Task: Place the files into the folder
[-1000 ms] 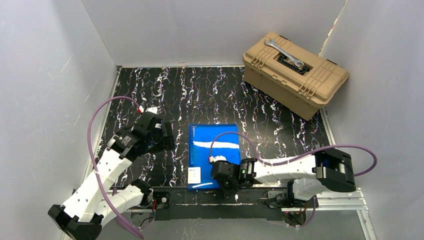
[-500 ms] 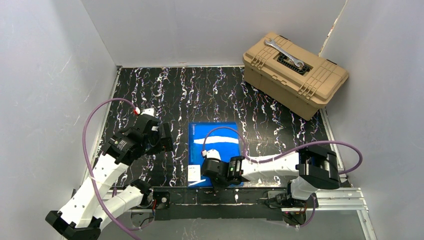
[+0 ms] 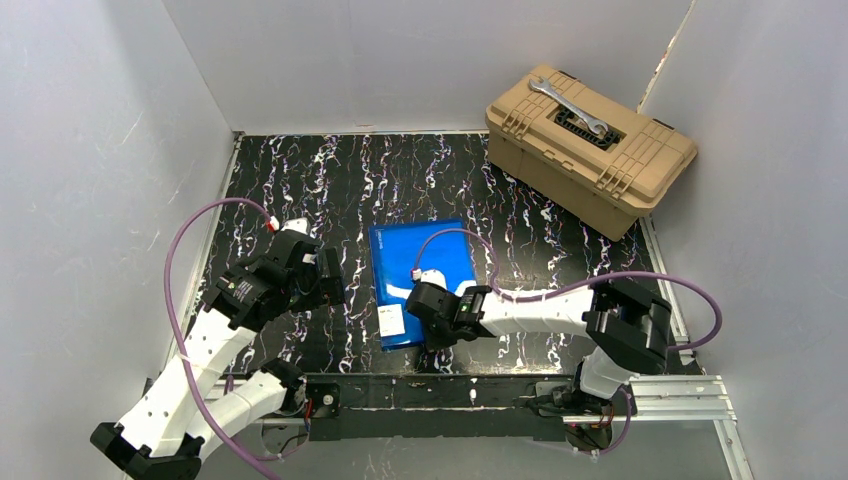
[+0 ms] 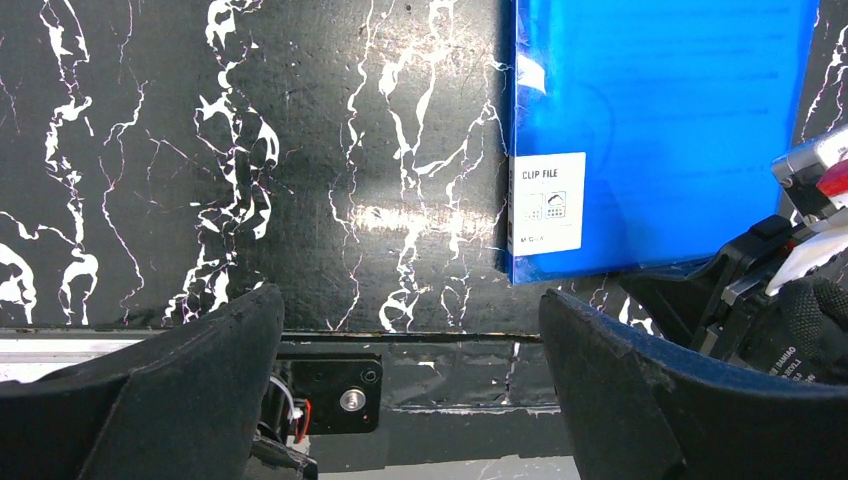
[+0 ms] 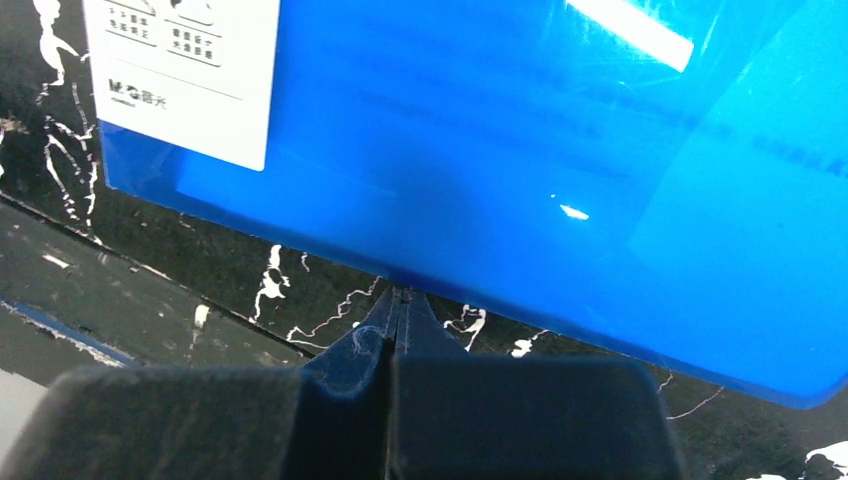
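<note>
1 flat glossy blue folder (image 3: 420, 270) on marbled bench (image 3: 300, 180); right hand (image 5: 400, 295) pressed together at its edge, left hand (image 4: 408, 305) spread.

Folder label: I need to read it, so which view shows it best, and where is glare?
Left wrist view: label sharp, headline readable, glare mainly on the table beside it. Right wrist view: label cropped at the frame edge, glare streak on the folder well clear of it. Top view: label too small to read.
</note>
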You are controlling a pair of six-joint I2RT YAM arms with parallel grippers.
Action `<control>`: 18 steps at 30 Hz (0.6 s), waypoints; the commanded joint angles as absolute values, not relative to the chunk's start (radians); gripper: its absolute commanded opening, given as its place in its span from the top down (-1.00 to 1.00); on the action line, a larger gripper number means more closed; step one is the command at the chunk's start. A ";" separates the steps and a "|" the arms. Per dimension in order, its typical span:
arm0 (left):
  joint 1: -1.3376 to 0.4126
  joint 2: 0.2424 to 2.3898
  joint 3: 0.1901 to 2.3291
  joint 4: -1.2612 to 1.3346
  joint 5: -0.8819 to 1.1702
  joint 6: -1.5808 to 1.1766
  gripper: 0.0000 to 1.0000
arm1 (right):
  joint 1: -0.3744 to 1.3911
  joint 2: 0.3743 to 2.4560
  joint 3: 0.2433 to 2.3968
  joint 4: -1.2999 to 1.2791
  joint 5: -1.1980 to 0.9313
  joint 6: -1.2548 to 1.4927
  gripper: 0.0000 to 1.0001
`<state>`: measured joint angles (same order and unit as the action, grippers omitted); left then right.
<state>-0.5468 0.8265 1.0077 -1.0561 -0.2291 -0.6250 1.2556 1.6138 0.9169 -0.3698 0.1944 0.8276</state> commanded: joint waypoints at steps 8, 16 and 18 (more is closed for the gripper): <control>-0.543 0.789 1.091 -1.097 -0.258 -0.612 -0.96 | 1.257 1.409 1.038 -0.531 0.339 0.716 -0.02; -0.543 0.764 1.192 -1.136 -0.271 -0.589 -0.97 | 1.256 1.234 1.099 -0.659 0.614 0.678 -0.82; -0.543 0.753 1.218 -1.139 -0.270 -0.573 -0.97 | 1.257 1.197 1.106 -0.680 0.673 0.676 -0.97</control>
<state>-0.5468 0.7746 1.1576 -1.0973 -0.2382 -0.6067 1.2568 1.2602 1.0622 -0.5945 0.4896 0.6983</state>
